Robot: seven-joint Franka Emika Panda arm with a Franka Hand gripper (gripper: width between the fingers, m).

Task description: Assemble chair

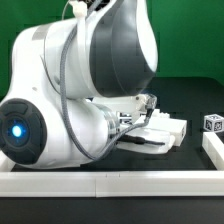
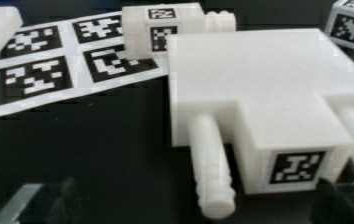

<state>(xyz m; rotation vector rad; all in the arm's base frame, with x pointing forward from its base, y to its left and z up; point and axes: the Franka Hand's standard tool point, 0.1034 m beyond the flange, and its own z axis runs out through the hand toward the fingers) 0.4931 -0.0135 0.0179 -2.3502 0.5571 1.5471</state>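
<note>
While the gripper [image 2: 192, 210] hangs low over the black table [image 1: 185, 100], its 2 fingers [image 2: 28, 206] stand wide apart and hold nothing. Chair parts lie beneath it. The chair's back [image 2: 263, 75] rests flat on the table, with a tagged block [image 2: 291, 158] and 2 round pegs [image 2: 211, 172] at 1 edge. The marker board [image 2: 49, 62] lies just beside the chair's back. Toward the exterior view's right, 1 tagged cube [image 1: 212, 124] sits apart, near the border rail [image 1: 110, 183].
</note>
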